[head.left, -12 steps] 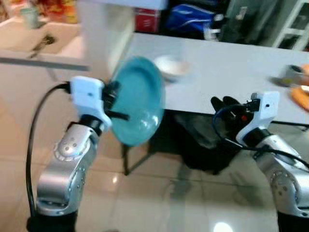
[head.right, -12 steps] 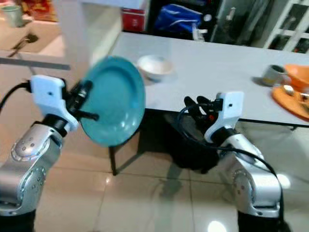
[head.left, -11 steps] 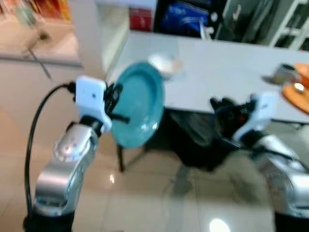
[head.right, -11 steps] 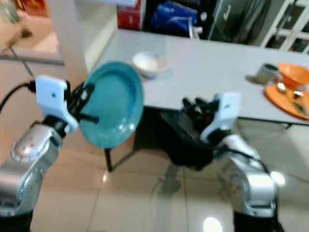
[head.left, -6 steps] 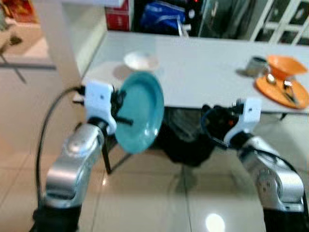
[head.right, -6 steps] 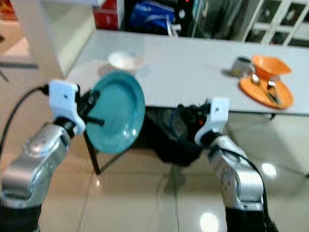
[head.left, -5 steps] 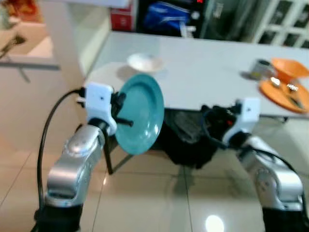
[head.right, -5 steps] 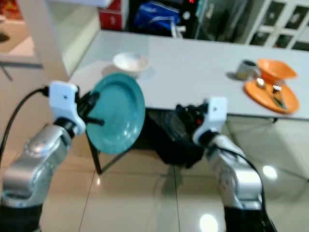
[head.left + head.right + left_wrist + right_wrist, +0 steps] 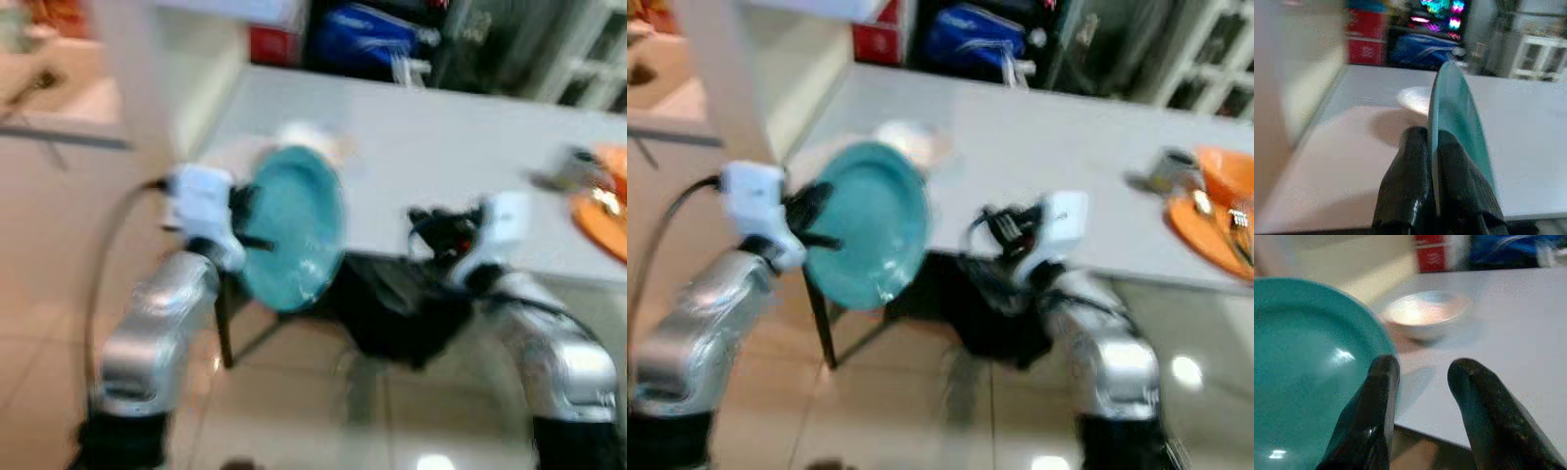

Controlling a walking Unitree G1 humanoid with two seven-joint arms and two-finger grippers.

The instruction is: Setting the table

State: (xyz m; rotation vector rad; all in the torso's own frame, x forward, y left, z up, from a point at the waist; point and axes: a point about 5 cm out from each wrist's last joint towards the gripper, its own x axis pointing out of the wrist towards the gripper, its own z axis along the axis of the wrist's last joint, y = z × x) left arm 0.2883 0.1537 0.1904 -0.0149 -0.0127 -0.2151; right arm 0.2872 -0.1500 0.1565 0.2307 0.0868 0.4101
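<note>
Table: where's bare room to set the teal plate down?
The table is bare across its middle, from the white bowl at the near-left corner to the cup and orange dishes at the right end. The left claw holds the teal plate on edge near the bowl; the right claw is open.

Both eye views are smeared by motion. The white bowl (image 9: 906,139) on the surface (image 9: 1048,147) sits partly hidden behind the teal plate (image 9: 867,223), and the orange dishes (image 9: 1215,206) (their contents too blurred to name) are cut by the frame edge.
</note>
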